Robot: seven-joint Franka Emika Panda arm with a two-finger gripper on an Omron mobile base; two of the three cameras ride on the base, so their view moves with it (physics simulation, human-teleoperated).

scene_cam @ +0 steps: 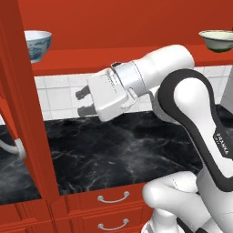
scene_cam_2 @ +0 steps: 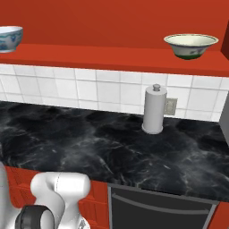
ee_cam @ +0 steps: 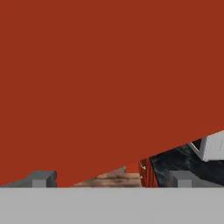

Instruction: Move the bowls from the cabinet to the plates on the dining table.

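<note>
Your white-and-blue bowl [scene_cam: 37,43] sits on the cabinet shelf [scene_cam: 113,60] up and to the left of the claw [scene_cam: 83,102]; the cream bowl [scene_cam: 217,40] sits far to its right. Your claw hangs spread and empty above the black marble desk [scene_cam: 118,150].

Two bowls stand on the cabinet shelf [scene_cam_2: 112,58], well apart: one bowl [scene_cam: 37,44] at the far left, the other bowl [scene_cam_2: 191,45] at the far right. Below the shelf lies the worktop [scene_cam_2: 89,143], with a paper towel roll [scene_cam_2: 154,109] upright at its far edge, below and left of the right bowl. Drawers [scene_cam: 109,205] sit under the worktop's near edge. The fingers [scene_cam: 84,102] hang above the worktop, below the shelf, between the bowls.
</note>
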